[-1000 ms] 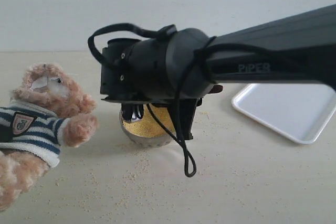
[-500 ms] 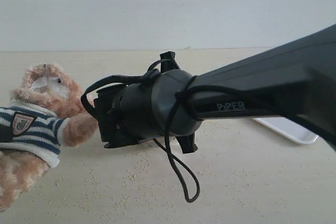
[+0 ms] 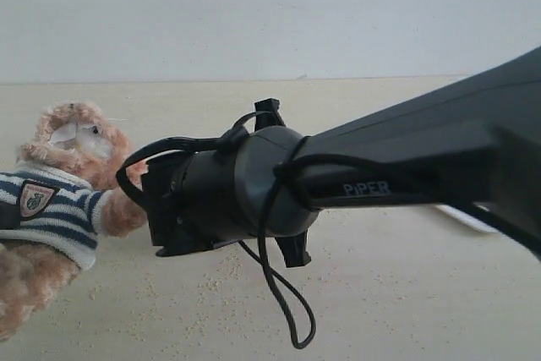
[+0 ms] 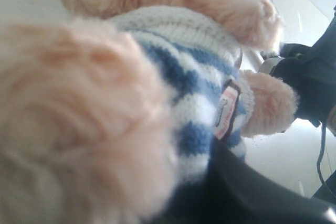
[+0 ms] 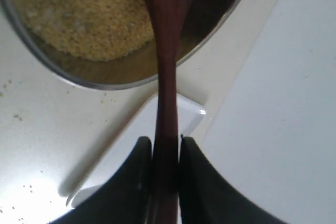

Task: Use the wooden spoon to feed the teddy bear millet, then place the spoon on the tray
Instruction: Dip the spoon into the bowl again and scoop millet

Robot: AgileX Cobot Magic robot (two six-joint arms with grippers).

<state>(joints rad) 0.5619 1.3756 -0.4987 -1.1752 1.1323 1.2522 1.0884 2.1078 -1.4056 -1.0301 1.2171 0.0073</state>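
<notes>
The teddy bear (image 3: 59,200) sits at the left in its striped shirt. In the left wrist view the teddy bear (image 4: 184,77) fills the picture, and my left gripper (image 4: 210,182) is shut on its body, with one dark finger (image 4: 252,195) against the shirt. My right gripper (image 5: 165,142) is shut on the handle of the wooden spoon (image 5: 165,51). The spoon's oval end is over the millet (image 5: 79,14) in the steel bowl (image 5: 105,80). The white tray (image 5: 121,156) lies to the right of the bowl. My right arm (image 3: 254,192) hides the bowl and spoon in the exterior view.
Loose grains (image 3: 211,285) are scattered over the pale table in front of the bear. Only a sliver of the tray (image 3: 473,222) shows below the arm at the right. A black cable loop (image 3: 292,310) hangs under the wrist.
My right arm has swung down and to the left, toward the bear. It now covers the bowl and most of the tray. The bear has stayed put.
</notes>
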